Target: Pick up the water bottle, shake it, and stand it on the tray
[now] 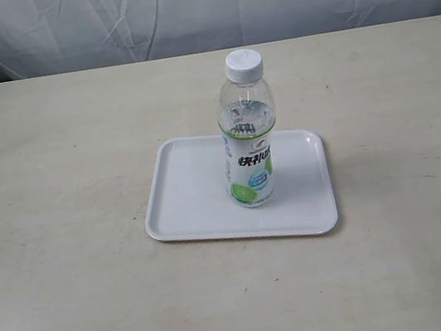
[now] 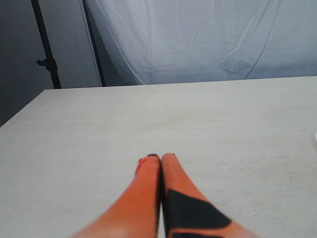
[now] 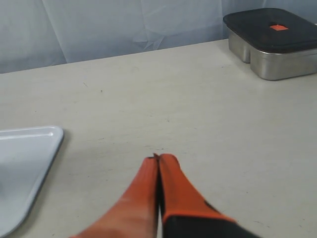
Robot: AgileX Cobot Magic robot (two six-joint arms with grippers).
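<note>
The water bottle (image 1: 247, 132), clear with a white cap and a white-and-green label, stands upright on the white tray (image 1: 191, 191) in the middle of the table. No gripper appears in the exterior view. In the left wrist view my left gripper (image 2: 160, 157) is shut, orange fingers pressed together over bare tabletop, holding nothing. My right gripper (image 3: 158, 158) is also shut and empty, over the table beside a corner of the tray (image 3: 25, 158). The bottle is out of sight in both wrist views.
A metal box with a dark lid (image 3: 272, 42) sits near the far table edge in the right wrist view. A white curtain (image 1: 195, 6) hangs behind the table. A dark stand pole (image 2: 47, 47) rises beyond the table's corner.
</note>
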